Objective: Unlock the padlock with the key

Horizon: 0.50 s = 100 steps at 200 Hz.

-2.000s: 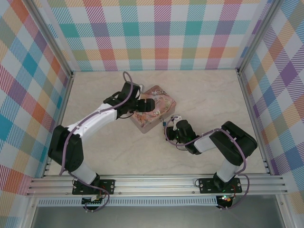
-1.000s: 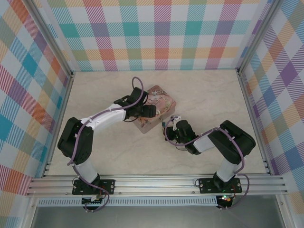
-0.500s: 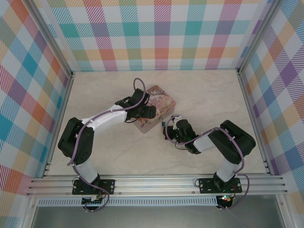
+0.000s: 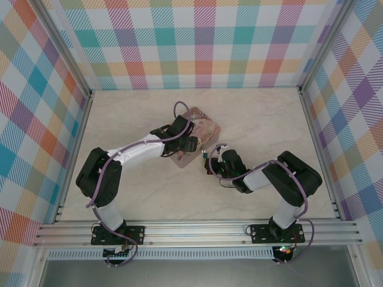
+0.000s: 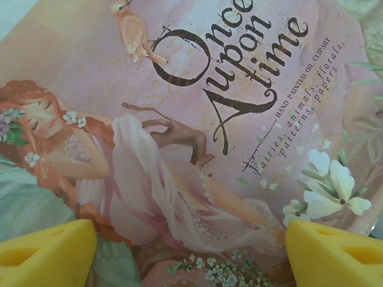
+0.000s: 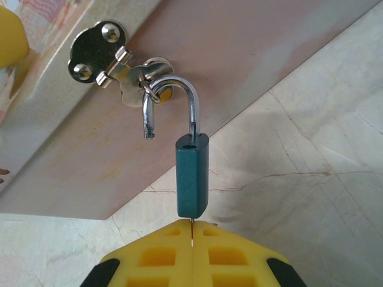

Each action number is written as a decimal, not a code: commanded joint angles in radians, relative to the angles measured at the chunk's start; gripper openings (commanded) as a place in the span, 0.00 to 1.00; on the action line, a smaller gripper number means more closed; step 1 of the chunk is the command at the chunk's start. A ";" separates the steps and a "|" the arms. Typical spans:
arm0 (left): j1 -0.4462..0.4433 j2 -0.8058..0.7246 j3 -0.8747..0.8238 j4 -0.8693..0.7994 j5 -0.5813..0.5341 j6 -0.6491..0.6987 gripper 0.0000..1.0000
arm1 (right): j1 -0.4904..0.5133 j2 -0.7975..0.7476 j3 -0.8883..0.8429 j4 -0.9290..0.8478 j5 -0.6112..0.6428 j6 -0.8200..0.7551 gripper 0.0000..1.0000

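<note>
Silver shackle (image 6: 193,113) popped on the teal-blue padlock (image 6: 192,176) just beyond the right gripper (image 6: 191,238), clamped on the thin dark key (image 6: 191,222). Left gripper (image 5: 191,252) gapes empty over the pink tin (image 5: 197,119); unlocking looks done

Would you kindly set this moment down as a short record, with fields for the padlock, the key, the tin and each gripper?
padlock: teal body; shackle sprung open, one leg free of the body, hooked through the hasp
key: thin sliver entering the padlock's base
tin: pink, lid printed "Once Upon A time"
right gripper: shut on the key
left gripper: open, fingers spread over the tin's lid
</note>
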 commanded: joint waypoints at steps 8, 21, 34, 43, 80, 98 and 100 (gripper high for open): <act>-0.018 0.054 -0.018 -0.127 0.016 -0.006 0.83 | -0.006 0.004 0.031 0.058 -0.005 0.036 0.00; -0.021 0.058 -0.016 -0.128 0.013 -0.006 0.83 | -0.006 0.001 0.032 0.053 -0.005 0.044 0.00; -0.023 0.062 -0.015 -0.130 0.011 -0.007 0.83 | -0.007 0.002 0.033 0.052 -0.005 0.052 0.00; -0.024 0.066 -0.015 -0.132 0.011 -0.010 0.83 | -0.006 0.001 0.034 0.053 -0.002 0.060 0.00; -0.026 0.080 -0.009 -0.136 0.006 -0.015 0.83 | -0.006 0.001 0.040 0.034 -0.002 0.096 0.00; -0.029 0.085 -0.007 -0.138 0.001 -0.017 0.83 | -0.007 0.001 0.043 0.033 0.000 0.118 0.00; -0.029 0.085 -0.007 -0.139 0.001 -0.017 0.83 | -0.007 0.000 0.042 0.034 0.000 0.120 0.00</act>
